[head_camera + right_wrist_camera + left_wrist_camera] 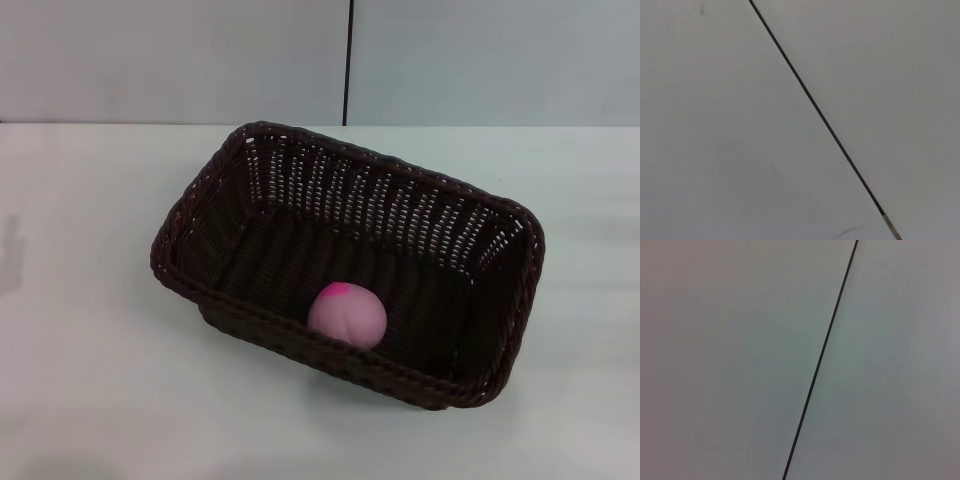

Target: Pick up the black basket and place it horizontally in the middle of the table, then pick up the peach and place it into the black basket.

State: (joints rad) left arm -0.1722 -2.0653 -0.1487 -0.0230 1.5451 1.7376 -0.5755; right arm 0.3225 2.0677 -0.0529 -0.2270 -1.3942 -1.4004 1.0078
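The black basket (480,225), dark woven wicker with a braided rim, stands on the white table (90,330) near its middle, turned at a slant with its long side running from upper left to lower right. The peach (346,315), pale pink with a magenta patch on top, lies inside the basket against its near wall. Neither gripper shows in any view. Both wrist views show only a plain grey wall with a thin dark seam.
A grey wall with a vertical dark seam (348,60) stands behind the table's far edge. Bare tabletop lies to the left, right and front of the basket.
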